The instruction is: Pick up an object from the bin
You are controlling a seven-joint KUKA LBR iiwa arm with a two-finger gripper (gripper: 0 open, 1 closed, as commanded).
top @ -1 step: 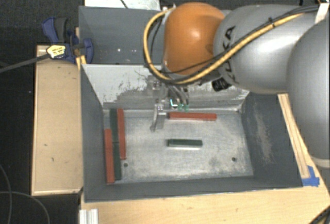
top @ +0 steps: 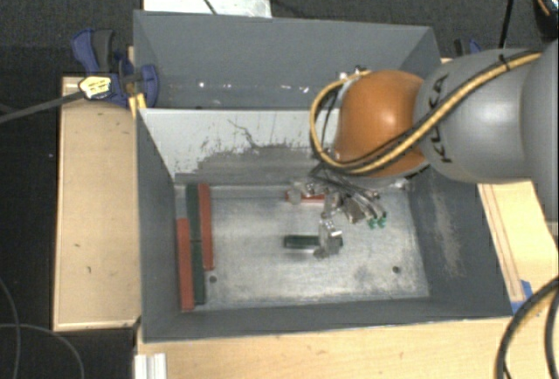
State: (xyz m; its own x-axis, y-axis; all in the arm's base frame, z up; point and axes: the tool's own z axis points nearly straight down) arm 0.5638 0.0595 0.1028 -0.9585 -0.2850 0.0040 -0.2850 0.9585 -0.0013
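Gripper (top: 329, 239) hung low over the middle of the grey bin (top: 262, 63), just beside the right end of a small dark green bar (top: 301, 241) lying flat on the floor. No telling whether it was open or clamped. Red and green sticks (top: 194, 237) lay along the left wall.

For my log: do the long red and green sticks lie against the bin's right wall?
No, the sticks lie along the left wall.
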